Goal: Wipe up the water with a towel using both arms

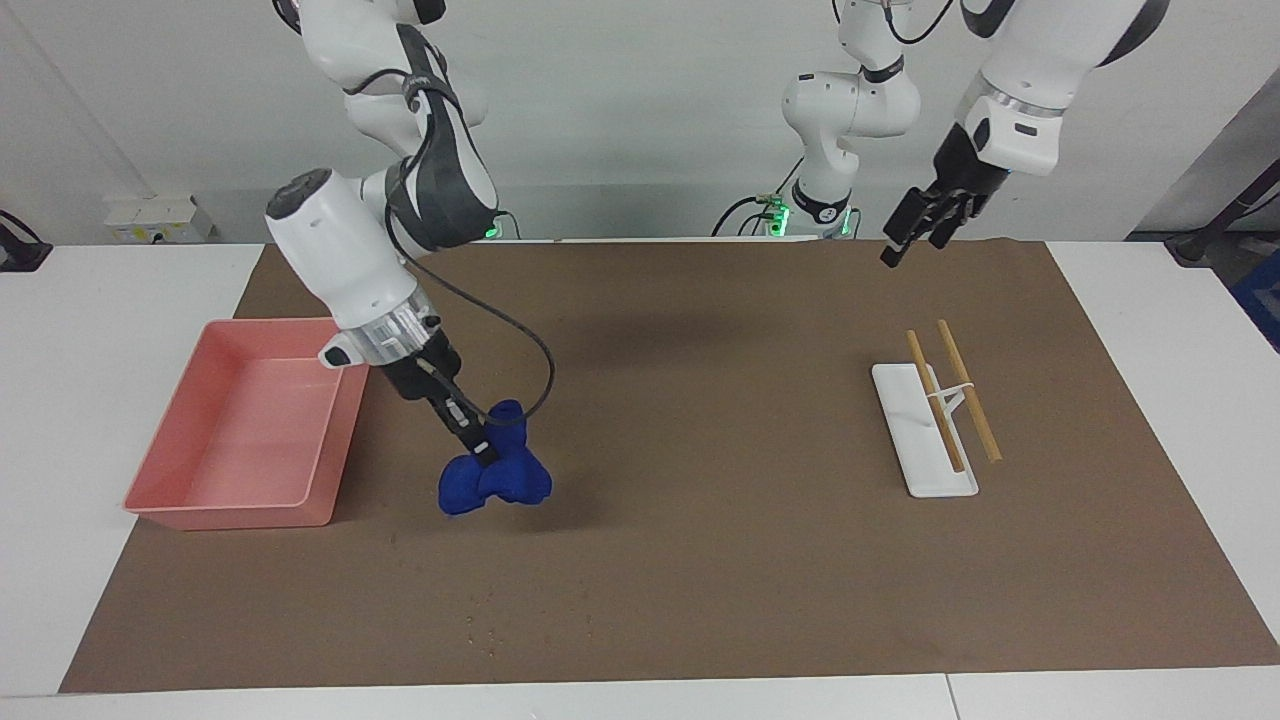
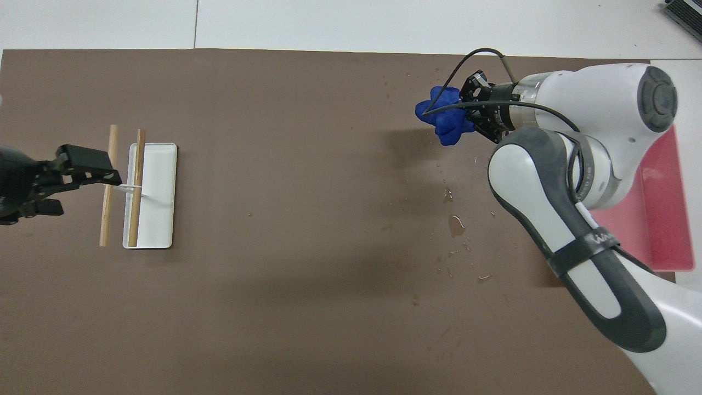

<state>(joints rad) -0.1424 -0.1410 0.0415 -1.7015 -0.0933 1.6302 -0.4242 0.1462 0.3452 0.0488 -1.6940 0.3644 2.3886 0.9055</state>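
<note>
The deep-blue towel [image 1: 497, 478] is a lumpy bundle pinched in my right gripper [image 1: 484, 452], which is shut on it and holds it well above the brown mat beside the pink tray [image 1: 250, 420]. In the overhead view the towel [image 2: 447, 118] sticks out of the right gripper [image 2: 467, 112]. A small water puddle [image 2: 455, 224] and scattered drops lie on the mat nearer to the robots than the towel. My left gripper [image 1: 912, 250] is open and empty, raised over the mat at the left arm's end; it also shows in the overhead view [image 2: 88, 189].
A white rectangular tray [image 1: 920, 440] with two wooden sticks [image 1: 965, 390] on a small stand lies at the left arm's end, also in the overhead view [image 2: 159, 192]. The pink tray [image 2: 666, 219] stands at the right arm's end. A brown mat [image 1: 700, 560] covers the table.
</note>
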